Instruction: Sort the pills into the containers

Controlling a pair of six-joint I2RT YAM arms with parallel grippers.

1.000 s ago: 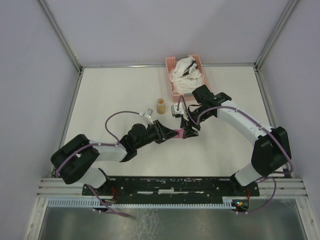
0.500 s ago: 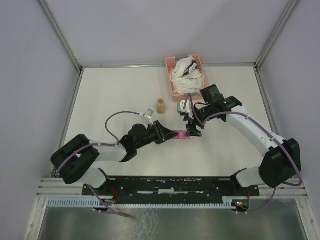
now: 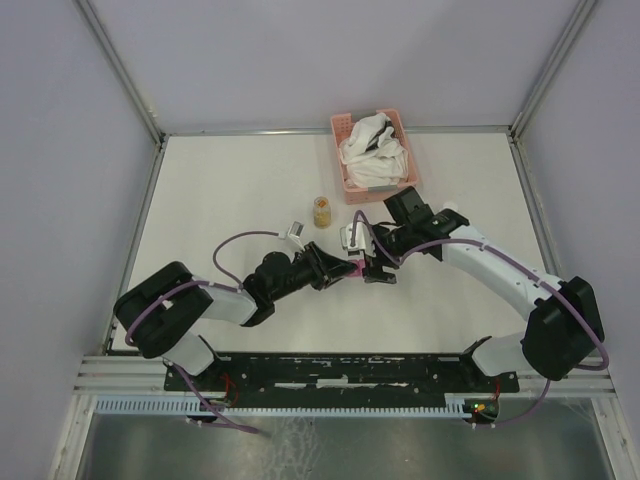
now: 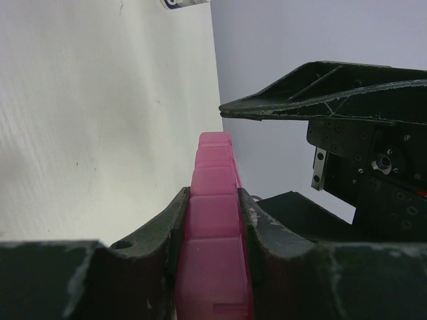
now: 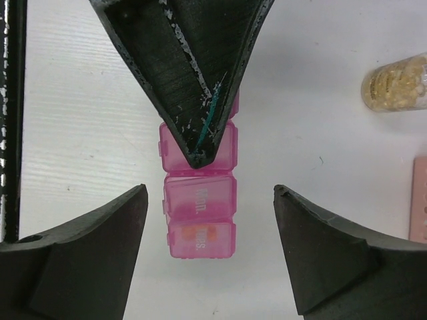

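Left gripper (image 4: 212, 195) clamps the pill box (image 5: 200, 200); right gripper (image 5: 207, 192) hangs spread above it.
Catch the end lid (image 5: 201, 240) gently, with the box held steady.

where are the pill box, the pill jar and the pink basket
pill box (image 5: 200, 198): right wrist view, on the lid marked mon
pill jar (image 5: 398, 83): right wrist view, on its clear side
pink basket (image 3: 341, 126): top external view, on its bare far left corner
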